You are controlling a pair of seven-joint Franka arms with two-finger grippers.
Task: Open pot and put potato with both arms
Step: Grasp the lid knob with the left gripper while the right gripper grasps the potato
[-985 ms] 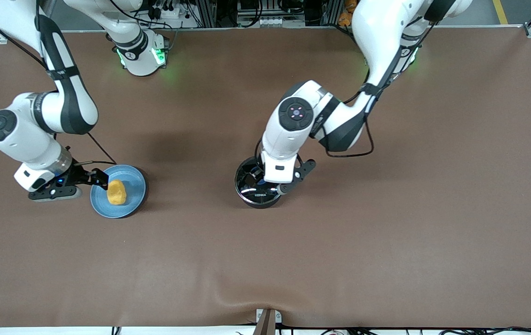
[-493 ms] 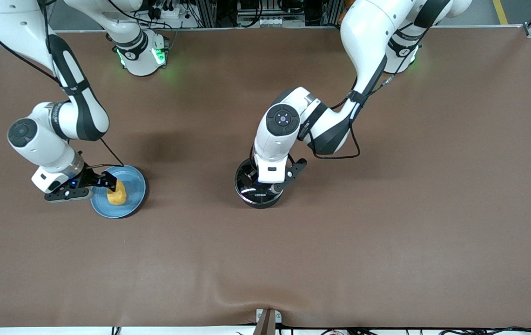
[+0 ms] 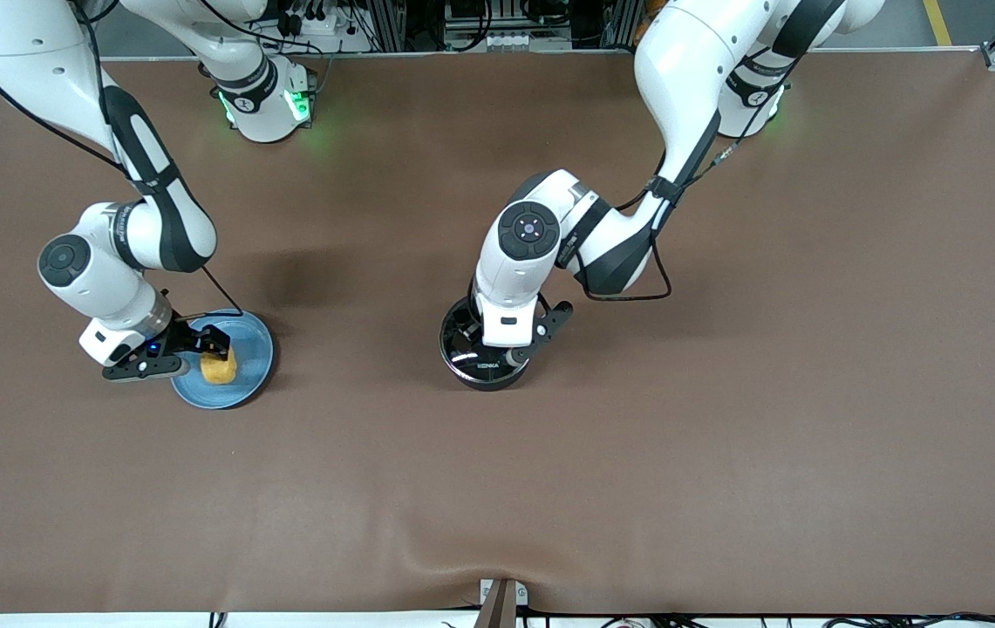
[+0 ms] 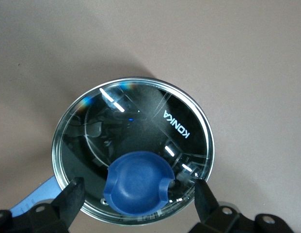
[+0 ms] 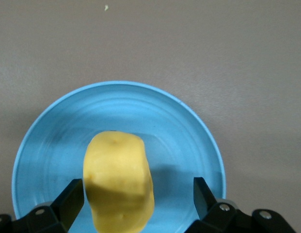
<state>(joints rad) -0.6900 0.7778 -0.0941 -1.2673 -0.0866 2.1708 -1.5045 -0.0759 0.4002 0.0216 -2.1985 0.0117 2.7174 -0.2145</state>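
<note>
The black pot (image 3: 484, 368) with its shiny rim stands mid-table, covered by a glass lid (image 4: 135, 131) with a blue knob (image 4: 138, 182). Its blue handle (image 4: 29, 204) shows only in the left wrist view. My left gripper (image 3: 501, 344) hangs open just over the lid, its fingers either side of the knob without touching it. The yellow potato (image 3: 219, 366) lies on a blue plate (image 3: 248, 349) toward the right arm's end. My right gripper (image 3: 205, 344) is open over the plate, its fingers straddling the potato (image 5: 118, 182) with a gap on one side.
The brown table mat (image 3: 724, 392) stretches bare toward the left arm's end and toward the front camera. A small bracket (image 3: 501, 597) sits at the table edge nearest the camera.
The right gripper has lowered over the potato. The left gripper has lowered slightly.
</note>
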